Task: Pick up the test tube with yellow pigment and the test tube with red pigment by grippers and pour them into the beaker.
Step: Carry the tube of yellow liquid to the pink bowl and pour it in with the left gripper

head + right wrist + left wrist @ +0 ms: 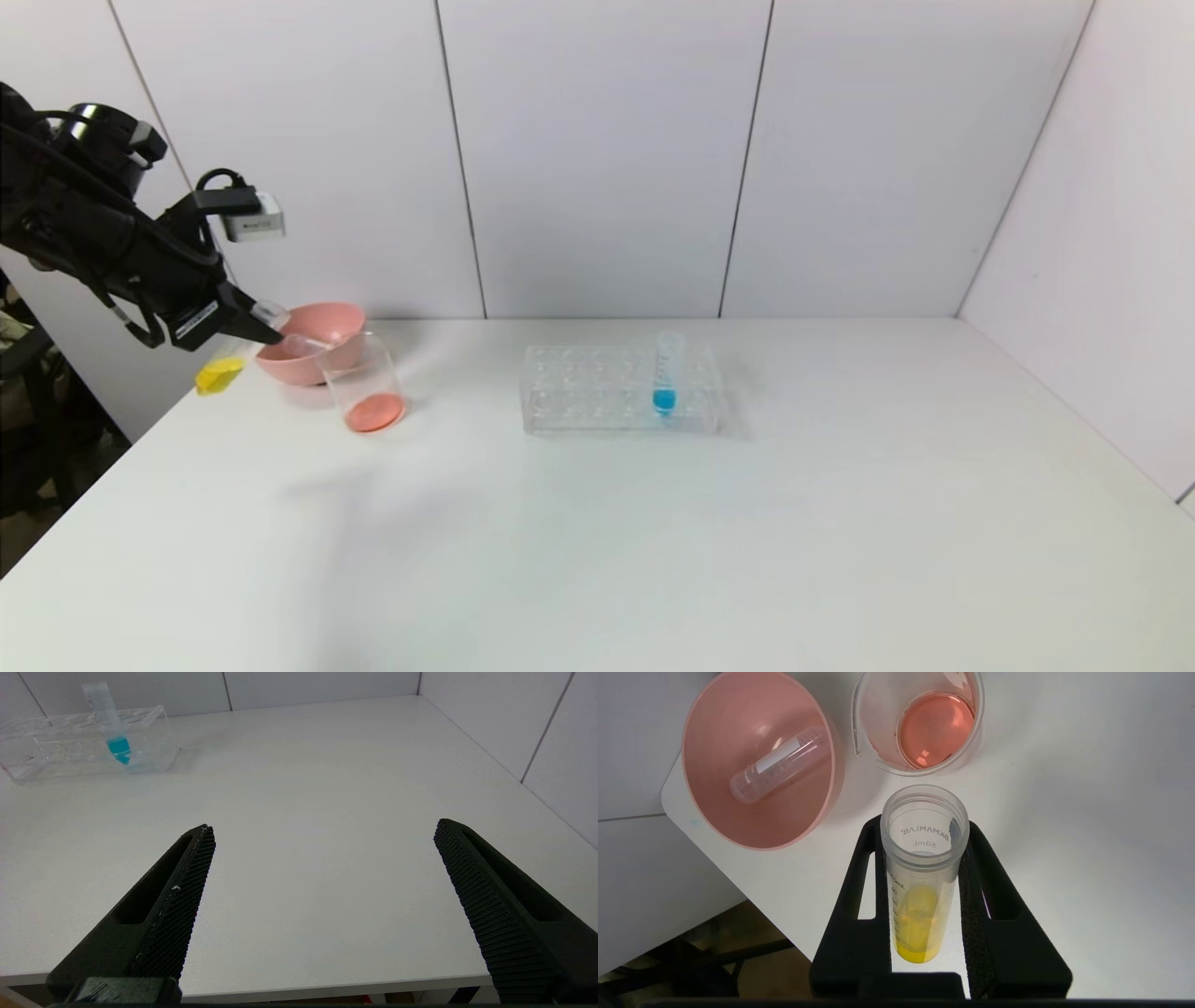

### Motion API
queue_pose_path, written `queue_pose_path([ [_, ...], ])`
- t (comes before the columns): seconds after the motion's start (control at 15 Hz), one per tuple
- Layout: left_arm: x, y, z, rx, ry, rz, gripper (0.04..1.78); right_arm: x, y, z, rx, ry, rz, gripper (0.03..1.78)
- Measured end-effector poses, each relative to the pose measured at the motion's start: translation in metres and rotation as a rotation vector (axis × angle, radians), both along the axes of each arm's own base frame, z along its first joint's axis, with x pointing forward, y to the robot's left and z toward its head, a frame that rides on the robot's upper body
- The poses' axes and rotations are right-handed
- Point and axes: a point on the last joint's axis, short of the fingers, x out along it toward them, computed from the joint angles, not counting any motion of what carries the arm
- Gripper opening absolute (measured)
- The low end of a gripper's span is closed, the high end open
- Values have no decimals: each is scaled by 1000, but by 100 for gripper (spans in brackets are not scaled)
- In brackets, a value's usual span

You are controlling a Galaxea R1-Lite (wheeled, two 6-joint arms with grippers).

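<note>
My left tool [924, 891] squeezes the yellow tube [920, 872] near the beaker [364, 385] at ten o'clock on the tabletop [653, 541], while my right tool [322, 905] sits wide open, holding nothing.

a pink bowl [322, 343], a clear rack [597, 403] holding a blue-liquid tube [666, 373].

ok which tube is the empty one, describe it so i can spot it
Find the pink bowl at the table's far left corner, beside the beaker of reddish liquid. The empty tube lies on its side inside the bowl; the one with blue liquid stands upright, and the one with yellow liquid is tilted in my left gripper.
</note>
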Motion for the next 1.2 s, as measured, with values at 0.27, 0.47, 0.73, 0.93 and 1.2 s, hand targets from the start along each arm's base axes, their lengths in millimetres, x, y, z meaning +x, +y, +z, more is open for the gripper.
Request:
queue_pose_path([
  [0.27,4,-13,-2,50,8,-17,44,0,0,0,0,0,0,171],
  [0.47,3,-17,1,58,0,-26,44,0,0,0,0,0,0,171],
  [0.73,1,-24,5,134,-5,-8,44,0,0,0,0,0,0,171],
  [0.93,1,-29,5,181,-2,4,44,0,0,0,0,0,0,171],
  [1.2,5,-31,2,196,1,7,44,0,0,0,0,0,0,171],
])
